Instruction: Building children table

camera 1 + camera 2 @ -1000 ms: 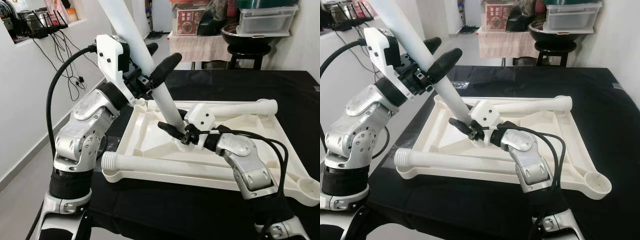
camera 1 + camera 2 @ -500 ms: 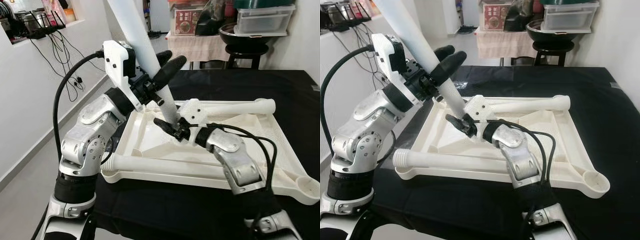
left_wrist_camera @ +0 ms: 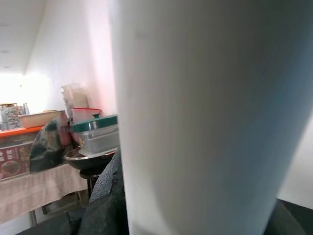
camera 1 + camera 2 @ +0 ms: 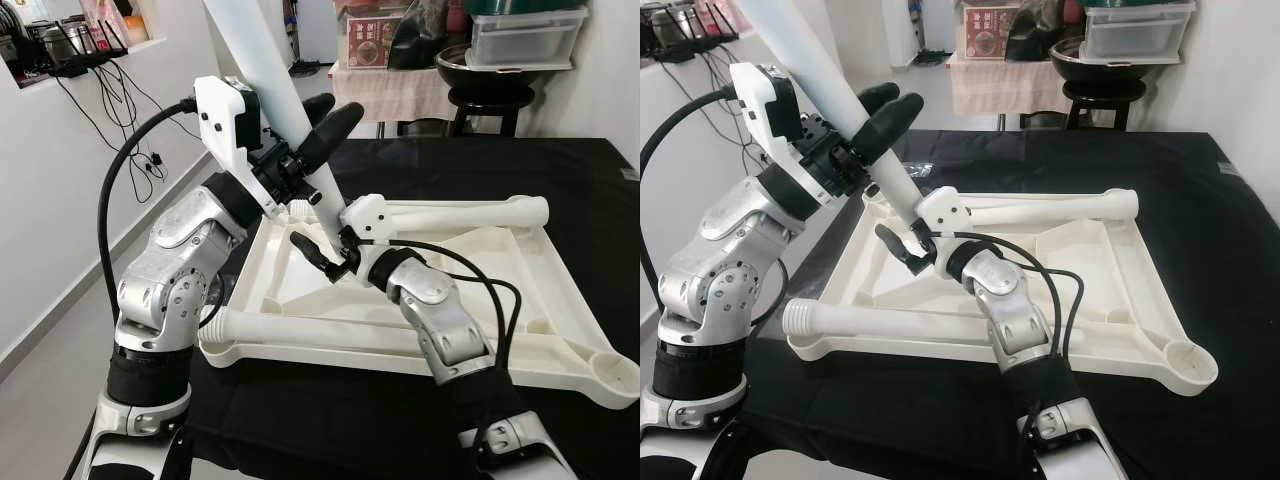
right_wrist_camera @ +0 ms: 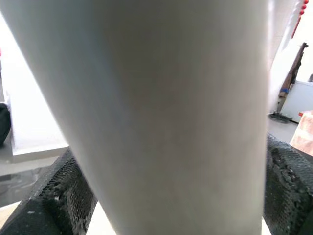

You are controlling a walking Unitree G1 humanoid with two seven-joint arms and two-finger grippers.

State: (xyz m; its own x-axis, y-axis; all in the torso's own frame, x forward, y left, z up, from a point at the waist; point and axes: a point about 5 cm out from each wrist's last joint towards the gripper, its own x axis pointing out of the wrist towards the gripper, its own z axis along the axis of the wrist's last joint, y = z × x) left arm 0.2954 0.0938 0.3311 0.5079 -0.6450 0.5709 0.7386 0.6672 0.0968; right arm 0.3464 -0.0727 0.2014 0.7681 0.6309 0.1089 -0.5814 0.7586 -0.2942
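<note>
Black cloth-covered worktop [image 4: 480, 170], white wall at robot's left. Upside-down white plastic table top [image 4: 500, 290] lies flat on cloth, two legs lying across it. Long white plastic tube leg [image 4: 262, 60] held tilted, foot near far-left corner socket. Left gripper [image 4: 322, 128] clenched on leg mid-shaft; right gripper [image 4: 322, 262] open low around same leg. Judgement: leg light, stiff, smooth, liable to slip; hold low near socket for alignment, high grip steadies lean.
</note>
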